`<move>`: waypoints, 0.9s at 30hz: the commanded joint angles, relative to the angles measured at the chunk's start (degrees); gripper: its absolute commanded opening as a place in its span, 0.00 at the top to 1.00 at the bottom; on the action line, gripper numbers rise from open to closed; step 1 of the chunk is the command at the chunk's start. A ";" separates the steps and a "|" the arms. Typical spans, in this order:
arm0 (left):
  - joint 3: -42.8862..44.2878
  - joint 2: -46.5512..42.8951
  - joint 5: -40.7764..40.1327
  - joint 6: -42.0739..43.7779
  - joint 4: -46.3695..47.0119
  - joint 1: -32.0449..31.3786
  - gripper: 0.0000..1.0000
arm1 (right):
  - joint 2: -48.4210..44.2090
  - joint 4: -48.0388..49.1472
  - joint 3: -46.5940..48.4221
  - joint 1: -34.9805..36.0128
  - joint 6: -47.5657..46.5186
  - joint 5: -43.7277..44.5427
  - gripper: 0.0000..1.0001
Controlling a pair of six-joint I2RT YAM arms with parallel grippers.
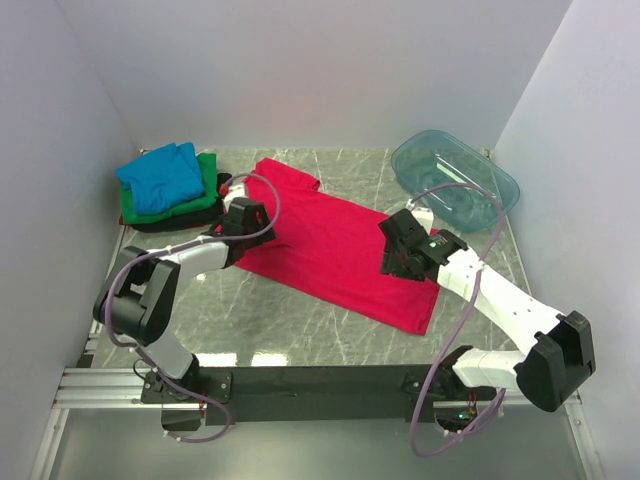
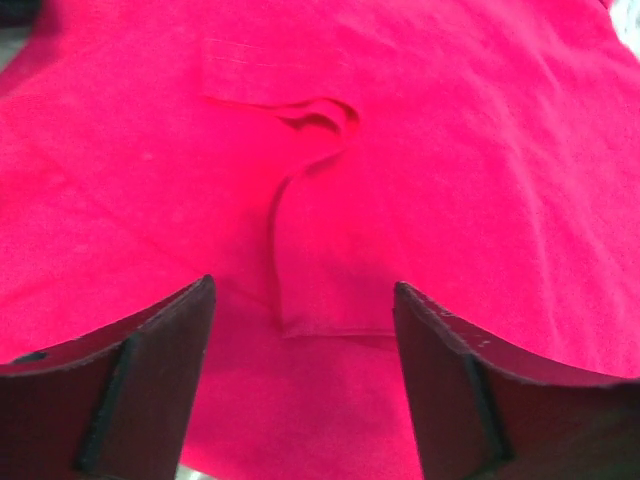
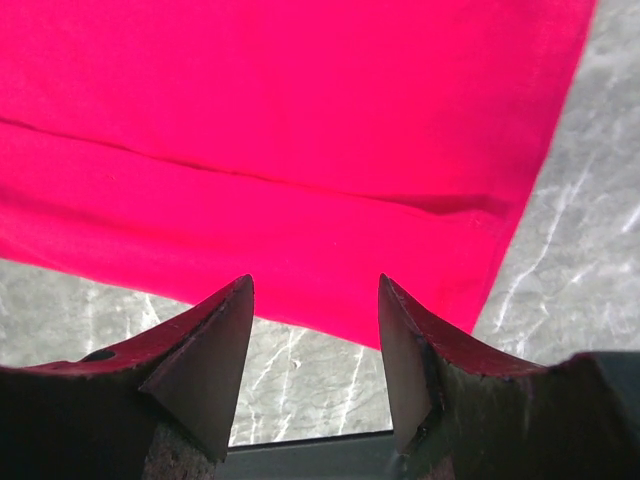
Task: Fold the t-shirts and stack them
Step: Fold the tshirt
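Three tees (image 1: 168, 190) stacked far left; red tee (image 1: 330, 245) flat, barely folded, under left claw (image 2: 305, 290) and right claw (image 3: 315, 285), both spread, empty.

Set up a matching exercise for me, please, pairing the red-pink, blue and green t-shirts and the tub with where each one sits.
Things:
1. red-pink t-shirt
2. blue t-shirt
3. clear teal tub
4. green t-shirt

Places:
A. uppermost at far left
B. spread out flat in the middle
C. far right corner
D. directly under the blue one

Pairs: 1-B, 2-A, 3-C, 4-D
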 commanded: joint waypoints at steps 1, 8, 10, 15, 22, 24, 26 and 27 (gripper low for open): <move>4.11 1.12 -3.05 1.82 -0.14 -1.73 0.26 | -1.39 4.67 -2.14 0.35 -2.35 -1.73 0.40; 7.80 4.81 -8.41 1.03 -6.55 -2.79 0.41 | -5.08 5.11 -4.69 0.26 -3.05 -1.82 0.40; 6.58 4.02 -9.12 0.15 -6.64 -2.96 0.43 | -5.96 5.37 -5.31 0.26 -3.23 -1.91 0.40; 4.82 3.58 -8.51 -0.82 -6.03 -3.67 0.43 | -6.67 5.90 -6.36 0.35 -3.40 -2.34 0.40; 5.78 5.95 -7.63 -0.73 -5.50 -4.81 0.48 | -7.72 6.08 -8.03 0.26 -3.05 -2.88 0.40; 5.70 6.22 -7.63 -0.73 -5.59 -4.81 0.51 | -8.16 5.81 -8.30 0.26 -2.96 -2.87 0.40; 5.61 6.22 -7.63 -0.82 -5.33 -4.99 0.56 | -8.78 5.72 -8.39 0.35 -2.96 -2.52 0.40; 5.61 6.22 -7.54 -0.82 -5.24 -5.07 0.58 | -8.87 5.46 -8.39 0.26 -2.88 -2.52 0.40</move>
